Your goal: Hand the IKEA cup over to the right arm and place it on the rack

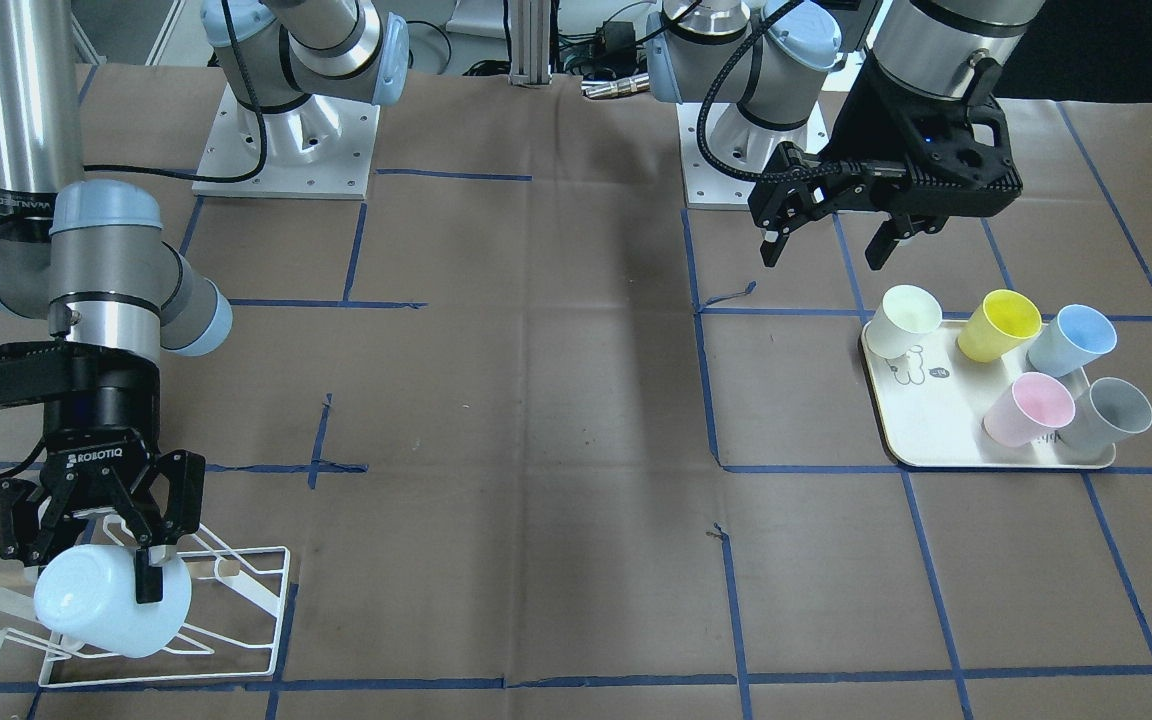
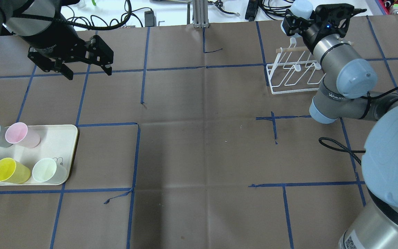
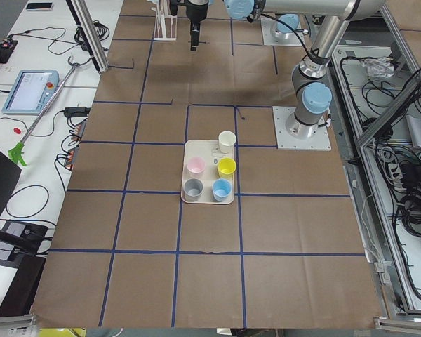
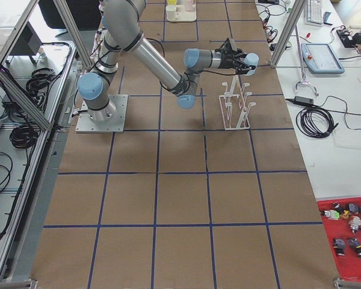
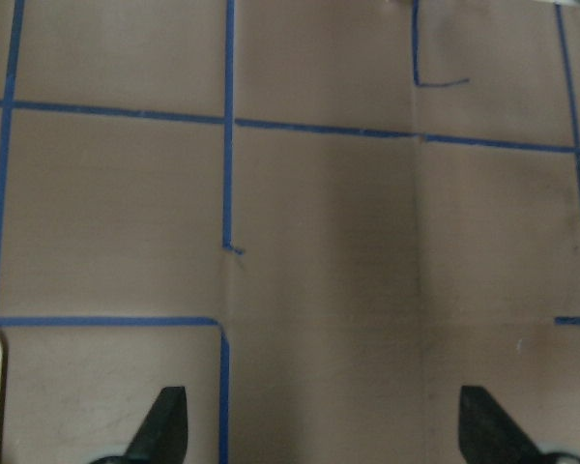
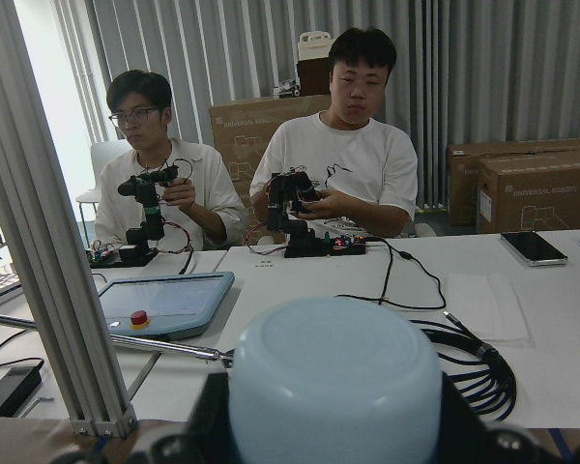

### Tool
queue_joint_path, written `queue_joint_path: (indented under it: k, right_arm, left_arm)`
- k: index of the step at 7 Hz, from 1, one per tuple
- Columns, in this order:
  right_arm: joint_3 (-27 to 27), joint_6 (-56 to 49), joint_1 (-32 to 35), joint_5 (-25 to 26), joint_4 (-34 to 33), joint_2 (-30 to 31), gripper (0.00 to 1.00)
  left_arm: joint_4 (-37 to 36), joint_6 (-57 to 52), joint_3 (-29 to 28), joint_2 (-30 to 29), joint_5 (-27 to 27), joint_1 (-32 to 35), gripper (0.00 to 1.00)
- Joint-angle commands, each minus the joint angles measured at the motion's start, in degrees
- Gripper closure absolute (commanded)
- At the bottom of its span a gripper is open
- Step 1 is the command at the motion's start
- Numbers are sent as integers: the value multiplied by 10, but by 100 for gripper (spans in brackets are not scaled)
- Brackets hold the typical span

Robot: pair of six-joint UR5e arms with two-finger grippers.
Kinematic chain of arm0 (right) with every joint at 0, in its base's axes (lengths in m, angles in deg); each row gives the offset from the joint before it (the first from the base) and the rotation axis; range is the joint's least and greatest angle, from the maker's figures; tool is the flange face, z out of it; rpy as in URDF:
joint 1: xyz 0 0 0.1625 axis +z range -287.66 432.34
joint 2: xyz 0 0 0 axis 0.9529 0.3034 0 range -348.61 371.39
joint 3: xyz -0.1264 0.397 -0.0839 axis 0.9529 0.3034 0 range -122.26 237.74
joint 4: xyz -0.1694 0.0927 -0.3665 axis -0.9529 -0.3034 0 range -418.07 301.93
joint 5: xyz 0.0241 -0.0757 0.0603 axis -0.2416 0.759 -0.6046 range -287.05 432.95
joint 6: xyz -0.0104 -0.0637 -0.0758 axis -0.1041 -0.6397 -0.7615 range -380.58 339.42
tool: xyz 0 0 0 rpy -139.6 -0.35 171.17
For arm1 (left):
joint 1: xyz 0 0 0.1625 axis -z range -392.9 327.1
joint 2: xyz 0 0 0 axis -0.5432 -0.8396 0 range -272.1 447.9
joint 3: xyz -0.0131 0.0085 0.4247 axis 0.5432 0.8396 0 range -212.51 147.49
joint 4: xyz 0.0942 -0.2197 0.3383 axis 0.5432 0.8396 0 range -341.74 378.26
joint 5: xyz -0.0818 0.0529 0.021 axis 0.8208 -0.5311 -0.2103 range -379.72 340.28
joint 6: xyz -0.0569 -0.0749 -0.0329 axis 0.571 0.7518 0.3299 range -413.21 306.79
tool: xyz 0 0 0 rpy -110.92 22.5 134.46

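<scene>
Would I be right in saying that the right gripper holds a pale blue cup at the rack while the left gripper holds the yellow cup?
Not quite: the left gripper holds nothing, its jaws open; the yellow cup lies on the tray, as the exterior front-facing view shows. The right gripper does hold the pale blue cup at the rack.

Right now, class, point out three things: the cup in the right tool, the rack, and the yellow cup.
cup [image 1: 101, 605]: front-facing view, its side wall.
rack [image 2: 291, 49]: overhead view, its wooden handle.
yellow cup [image 1: 998, 326]: front-facing view, at its open mouth.
</scene>
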Motion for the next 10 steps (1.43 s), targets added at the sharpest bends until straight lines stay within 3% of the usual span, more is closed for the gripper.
queue_joint_path:
  k: [1,7,10]
  right_arm:
    - [13,-2,-5,1,-3,-28,80]
    - [31,-4,-5,1,-5,-60,80]
    - [21,-19,-5,1,-5,-64,80]
  left_arm:
    - [30,0,6,-4,-33,12,1]
    - [18,-14,57,7,-32,10,1]
    - [20,-93,96,23,-33,-24,1]
